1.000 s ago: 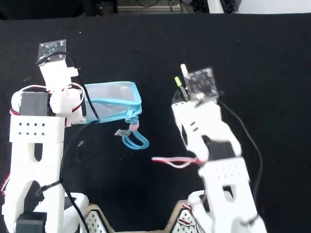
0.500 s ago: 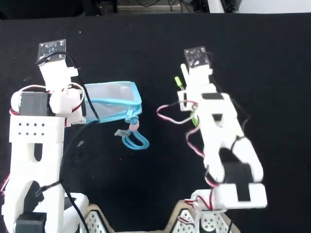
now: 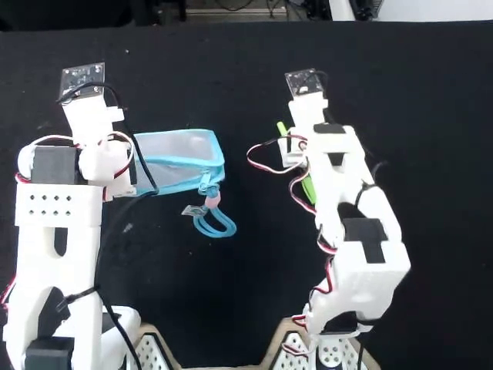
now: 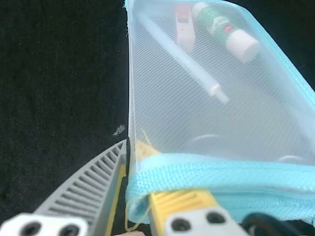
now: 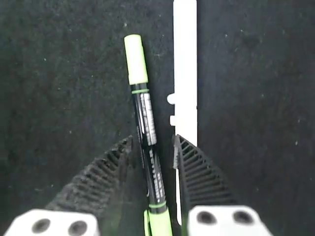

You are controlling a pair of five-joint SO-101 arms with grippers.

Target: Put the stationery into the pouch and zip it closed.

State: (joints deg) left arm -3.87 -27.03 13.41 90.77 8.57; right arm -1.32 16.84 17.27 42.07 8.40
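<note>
Basically, the black counter (image 3: pixel 431 116) carries everything. The mesh pouch (image 3: pixel 177 162) lies flat by the left arm. It looks soft and floppy, long axis across the counter, zipper-pull end toward the right arm. The left end effector (image 4: pixel 132 147) is clenched on the opposite end, pinning it. The green marker (image 5: pixel 142 113) lies well apart from the pouch. It is probably light and stiff with a slippery barrel, so pinch it mid-barrel. Its long axis runs away from the robot, green cap at the far end. The right end effector (image 5: pixel 153 142) is spread, jaws straddling the barrel, not clamped. A white pen (image 5: pixel 185 73) lies just beside it, parallel.
</note>
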